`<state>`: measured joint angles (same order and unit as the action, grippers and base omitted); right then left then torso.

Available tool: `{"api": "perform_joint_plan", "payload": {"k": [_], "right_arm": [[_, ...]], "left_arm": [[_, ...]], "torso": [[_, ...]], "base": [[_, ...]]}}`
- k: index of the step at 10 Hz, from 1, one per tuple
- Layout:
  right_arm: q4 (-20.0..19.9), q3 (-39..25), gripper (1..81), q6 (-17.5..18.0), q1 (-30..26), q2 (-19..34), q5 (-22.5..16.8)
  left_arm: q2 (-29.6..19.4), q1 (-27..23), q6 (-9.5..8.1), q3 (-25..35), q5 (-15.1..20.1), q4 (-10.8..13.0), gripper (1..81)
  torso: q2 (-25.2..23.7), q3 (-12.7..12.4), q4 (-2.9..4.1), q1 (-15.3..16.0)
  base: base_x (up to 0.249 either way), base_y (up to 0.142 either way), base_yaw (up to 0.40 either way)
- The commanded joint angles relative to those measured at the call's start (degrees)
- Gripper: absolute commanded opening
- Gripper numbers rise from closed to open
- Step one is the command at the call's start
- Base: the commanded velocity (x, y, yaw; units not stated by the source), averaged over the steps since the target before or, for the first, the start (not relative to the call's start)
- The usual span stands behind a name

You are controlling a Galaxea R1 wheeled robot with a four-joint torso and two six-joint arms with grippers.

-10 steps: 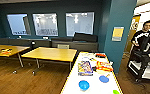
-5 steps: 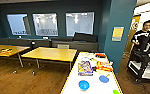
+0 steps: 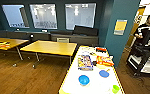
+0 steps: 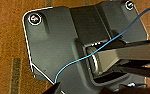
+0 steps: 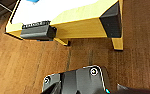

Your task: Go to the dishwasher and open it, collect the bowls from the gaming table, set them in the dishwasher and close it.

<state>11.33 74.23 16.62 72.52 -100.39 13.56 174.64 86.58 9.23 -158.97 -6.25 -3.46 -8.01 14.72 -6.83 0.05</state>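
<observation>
A: Quick pass, left to right. Far left, a yellow square table (image 3: 6, 43) with something small on it, then a second yellow table (image 3: 51, 48), dark bench seating under the windows behind.

B: Task things?

A: The gaming table (image 3: 73, 82), white worktop with a yellow edge, runs lengthwise away from the robot, right of centre. The blue bowl (image 3: 83, 80) sits near the close end, the green bowl (image 3: 115, 88) at the near right corner. The flat blue disc (image 3: 104, 73) between them isn't a bowl. Game boxes (image 3: 85, 62) lie further up the top.

B: Dishwasher?

A: Can't place it from here. A person (image 3: 147, 27) stands far right by a dark cart.

B: Pincers?

A: Can't tell open or closed on either. Left wrist camera looks at wood floor (image 4: 6, 50); right wrist camera catches the worktop's end corner (image 5: 91, 25) and a sliver of blue just ahead.

B: Key relation?

A: Bowls lie ahead and slightly right, so I'd judge the right arm nearer, green bowl especially.
</observation>
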Motion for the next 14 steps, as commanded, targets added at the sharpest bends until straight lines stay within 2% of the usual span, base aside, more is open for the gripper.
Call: {"api": "perform_joint_plan", "payload": {"k": [1, 2, 3, 4, 6, 8, 9, 11, 12, 14], "right_arm": [[-1.1, -6.3, 81.1, 1.0, -12.3, 8.6, -8.8], [-1.6, -6.8, 81.1, 1.0, -15.4, 9.2, -11.0], [-2.2, -6.8, 81.1, 1.0, -18.8, 9.5, -13.8], [-2.8, -6.7, 81.1, 1.0, -22.9, 9.5, -16.7], [-3.6, -6.2, 81.1, 2.1, -33.6, 9.0, -26.2], [-3.6, -3.7, 81.1, 5.9, -40.8, 7.6, -31.2], [-3.7, -1.6, 81.1, 8.3, -42.8, 6.0, -32.8], [-3.5, 3.8, 81.1, 17.1, -43.8, 1.8, -32.6], [-3.3, 6.4, 81.1, 20.0, -43.8, -0.2, -32.5], [-3.8, 11.9, 81.1, 23.0, -45.0, -2.8, -32.4]], "left_arm": [[0.4, -2.4, 0.26, 0.1, 2.8, -0.2, 81.1], [0.4, -2.4, 0.26, 0.1, 2.8, -0.3, 81.1], [0.4, -2.4, 0.26, 0.1, 2.8, -0.3, 81.1], [0.4, -2.4, 0.26, 0.1, 2.8, -0.3, 81.1], [0.4, -2.6, 0.26, 0.0, 2.9, -0.3, 81.1], [0.5, -2.6, 0.09, 0.1, 2.9, -0.4, 81.1], [0.6, -2.7, 0.00, 0.1, 2.9, -0.6, 81.1], [0.6, -2.7, 0.00, 0.1, 2.9, -1.2, 81.1], [0.5, -2.7, 0.00, 0.1, 2.9, -1.5, 81.1], [0.4, -2.8, 0.00, 0.0, 2.9, -1.6, 81.1]], "torso": [[0.0, 5.0, 0.00, 0.0], [0.0, 6.9, 0.00, 0.0], [0.0, 4.9, 0.00, 0.0], [0.0, 5.4, 0.00, 0.0], [0.1, 6.6, 0.00, 0.0], [0.1, 6.6, 0.00, 0.0], [0.1, 6.7, 0.00, 0.1], [0.1, 6.7, 0.00, 0.1], [0.1, 6.7, 0.00, 0.1], [0.1, 6.7, 0.00, 0.1]], "base": [[0.000, 0.000, 0.000], [0.000, 0.000, 0.000], [0.000, 0.000, 0.000], [0.000, 0.000, 0.000], [0.000, 0.000, 0.000], [0.000, 0.000, 0.000], [0.000, 0.000, 0.000], [0.000, 0.000, 0.000], [0.000, 0.000, 0.000], [0.000, 0.000, 0.000]]}}
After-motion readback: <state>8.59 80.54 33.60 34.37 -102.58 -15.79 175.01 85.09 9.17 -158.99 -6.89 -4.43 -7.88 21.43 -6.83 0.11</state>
